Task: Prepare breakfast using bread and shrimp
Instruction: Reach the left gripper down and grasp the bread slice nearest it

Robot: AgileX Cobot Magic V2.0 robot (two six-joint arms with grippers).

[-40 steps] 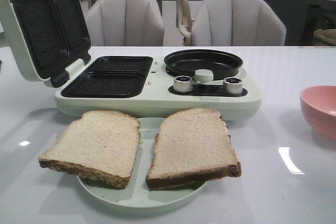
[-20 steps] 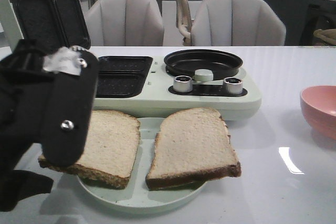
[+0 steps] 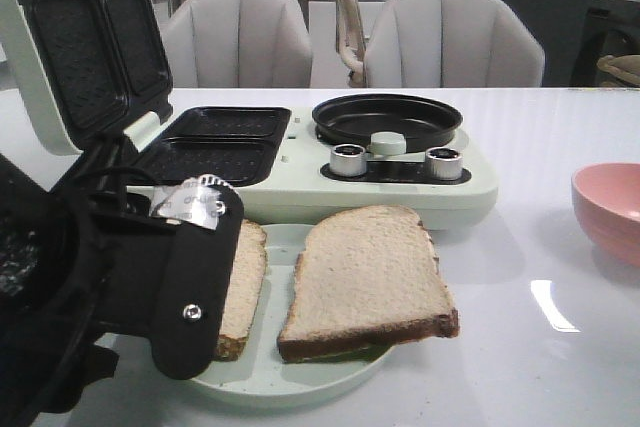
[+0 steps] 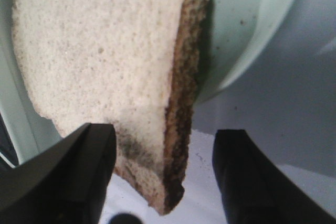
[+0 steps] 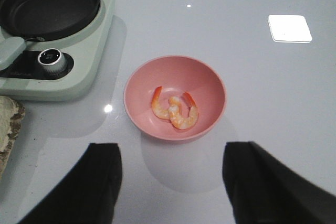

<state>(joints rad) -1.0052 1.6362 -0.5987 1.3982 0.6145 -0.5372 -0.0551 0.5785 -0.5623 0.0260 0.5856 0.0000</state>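
Two bread slices lie on a pale green plate (image 3: 300, 379). The right slice (image 3: 368, 282) shows in full; my left arm (image 3: 130, 277) covers most of the left slice (image 3: 243, 282). In the left wrist view my left gripper (image 4: 163, 177) is open, and the near crusted corner of that slice (image 4: 105, 61) lies between its fingers (image 4: 252, 182) without visible contact. Two orange-pink shrimp (image 5: 176, 109) lie in a pink bowl (image 5: 175, 98). My right gripper (image 5: 170, 182) hangs open above the table just short of the bowl, holding nothing.
A pale green sandwich maker (image 3: 300, 187) stands behind the plate, its lid (image 3: 80, 47) raised at the left, with two dark grill wells (image 3: 215, 147), a round black pan (image 3: 388, 119) and two knobs. The pink bowl (image 3: 610, 209) sits at the right edge. Chairs stand beyond the table.
My left arm came into the front view from the left and has dropped lower over the left bread slice, now hiding most of it. The bread, plate and bowl have not moved.
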